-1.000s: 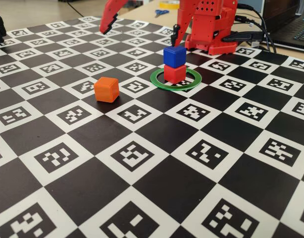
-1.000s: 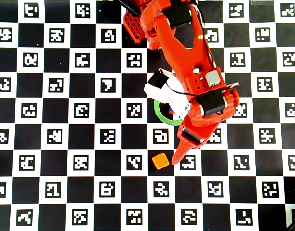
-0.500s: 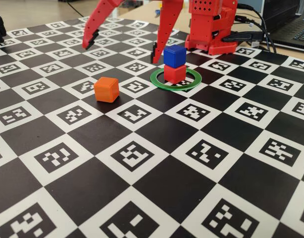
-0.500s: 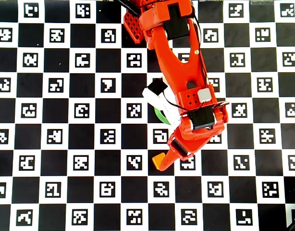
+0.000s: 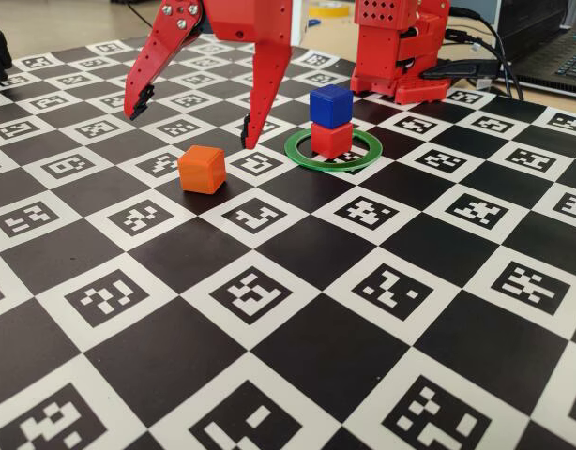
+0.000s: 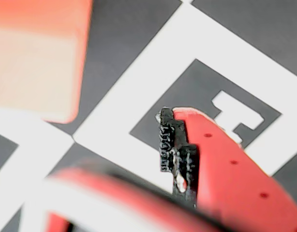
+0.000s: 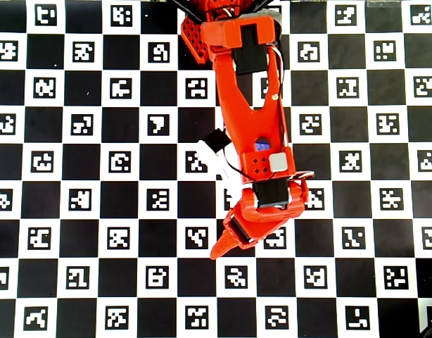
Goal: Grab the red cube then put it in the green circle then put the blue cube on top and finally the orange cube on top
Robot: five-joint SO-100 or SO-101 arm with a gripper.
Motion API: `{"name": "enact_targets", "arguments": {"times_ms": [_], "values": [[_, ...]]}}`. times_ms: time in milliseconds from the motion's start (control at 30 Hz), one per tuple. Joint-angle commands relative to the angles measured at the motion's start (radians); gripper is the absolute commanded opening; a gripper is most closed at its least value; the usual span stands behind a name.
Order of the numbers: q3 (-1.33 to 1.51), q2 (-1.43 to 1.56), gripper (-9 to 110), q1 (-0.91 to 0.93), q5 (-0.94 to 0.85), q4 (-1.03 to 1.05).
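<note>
Nearest in the fixed view, the orange cube (image 5: 202, 170) sits alone on the checkered marker board (image 5: 297, 309), left of and nearer than the stack, on a black square. In the wrist view it fills the upper left corner as a blurred block (image 6: 37, 53), with one red finger and its black toothed pad (image 6: 175, 150) to the right, not touching it. Just beyond and above the cube hangs the gripper (image 5: 189, 117), its two red fingers spread wide, tips clear of the board and holding nothing. Farther right, the green circle (image 5: 302, 155) lies flat, the red cube (image 5: 331, 139) inside it and the blue cube (image 5: 330, 106) on top. In the overhead view, the arm (image 7: 248, 120) covers the orange cube and most of the stack. Farthest back stands the arm's red base (image 5: 401, 47).
</note>
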Motion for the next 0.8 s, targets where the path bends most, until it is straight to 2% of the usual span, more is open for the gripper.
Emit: {"name": "enact_targets", "arguments": {"times_ms": [0, 767], "values": [[-0.080, 0.017, 54, 0.020, -0.006, -0.014], [-0.066, -0.080, 52, 0.038, -0.008, -0.097]]}}
